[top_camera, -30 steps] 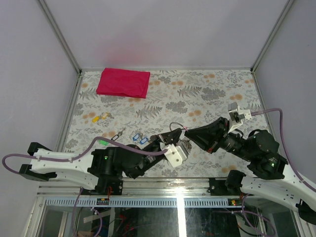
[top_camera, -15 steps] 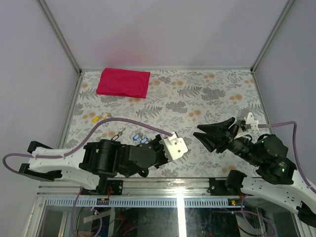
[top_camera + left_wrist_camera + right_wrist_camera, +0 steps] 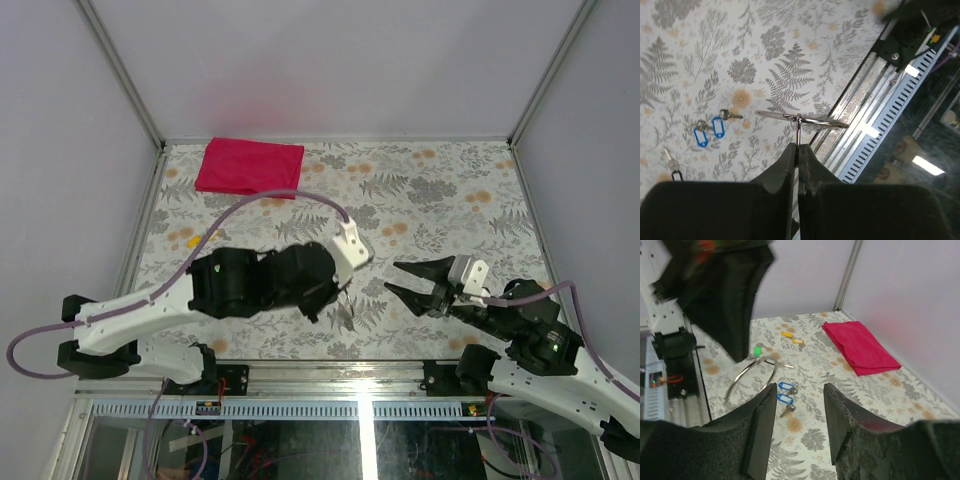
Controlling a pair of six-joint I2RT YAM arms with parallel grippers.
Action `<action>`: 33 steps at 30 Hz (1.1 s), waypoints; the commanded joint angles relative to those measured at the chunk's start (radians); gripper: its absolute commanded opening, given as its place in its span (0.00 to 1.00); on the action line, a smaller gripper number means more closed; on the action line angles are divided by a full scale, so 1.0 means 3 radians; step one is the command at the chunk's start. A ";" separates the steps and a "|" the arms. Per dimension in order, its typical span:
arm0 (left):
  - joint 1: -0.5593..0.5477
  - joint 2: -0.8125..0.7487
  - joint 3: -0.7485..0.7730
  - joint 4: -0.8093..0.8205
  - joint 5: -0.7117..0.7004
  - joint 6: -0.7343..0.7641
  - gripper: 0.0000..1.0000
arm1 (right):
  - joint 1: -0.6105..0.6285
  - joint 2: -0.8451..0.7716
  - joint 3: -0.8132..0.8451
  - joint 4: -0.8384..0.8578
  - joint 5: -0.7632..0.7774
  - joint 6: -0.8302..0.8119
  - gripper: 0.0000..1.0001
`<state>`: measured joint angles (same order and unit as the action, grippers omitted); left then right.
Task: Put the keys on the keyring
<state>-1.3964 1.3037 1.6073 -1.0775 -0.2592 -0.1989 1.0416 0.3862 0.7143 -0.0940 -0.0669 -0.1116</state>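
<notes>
My left gripper (image 3: 798, 146) is shut on a short wire link of the keyring (image 3: 800, 119), a thin silver ring that hangs edge-on above the table's front edge. From above, the left gripper (image 3: 336, 290) sits mid-table near the front. Two keys with blue tags (image 3: 701, 136) (image 3: 717, 126) lie on the cloth; the left arm hides them in the top view. My right gripper (image 3: 393, 277) stands open and empty, away from the ring. In the right wrist view the keyring (image 3: 752, 372) hangs left of the right gripper (image 3: 799, 387), and the keys (image 3: 786, 386) (image 3: 785, 399) lie between its fingers.
A folded red cloth (image 3: 250, 167) lies at the back left. Yellow tags (image 3: 190, 240) lie near the left edge, and a green tag (image 3: 758, 350) lies beyond the ring. A spare key on a dark clip (image 3: 672, 165) lies left of the blue keys. The metal rail (image 3: 875, 120) runs along the front.
The right gripper opened and drew back to the right, away from the ring. The left arm came down and swung toward the middle, still holding the keyring.
</notes>
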 commanded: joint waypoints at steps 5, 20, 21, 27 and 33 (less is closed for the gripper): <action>0.0839 0.0151 0.0095 -0.0327 0.1035 0.0192 0.00 | 0.0009 0.0260 -0.0100 0.0320 -0.0460 -0.0873 0.49; 0.0981 0.0285 0.0280 -0.0402 0.1307 0.0308 0.00 | 0.0010 0.0959 -0.0112 0.0832 -0.0814 -0.1242 0.51; 0.0976 0.0289 0.0278 -0.0405 0.1305 0.0306 0.00 | 0.0015 0.0974 -0.0117 0.0869 -0.0830 -0.1220 0.51; 0.0985 0.0316 0.0293 -0.0433 0.1297 0.0299 0.00 | 0.0057 0.1036 -0.0079 0.0913 -0.0872 -0.1181 0.54; 0.0986 0.0320 0.0333 -0.0445 0.1304 0.0290 0.00 | 0.0139 0.1127 -0.0053 0.0785 -0.0860 -0.1270 0.55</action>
<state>-1.1088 1.3979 1.6619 -1.1995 0.1081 -0.1257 1.0599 0.7113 0.6739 0.1104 -0.3092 -0.4644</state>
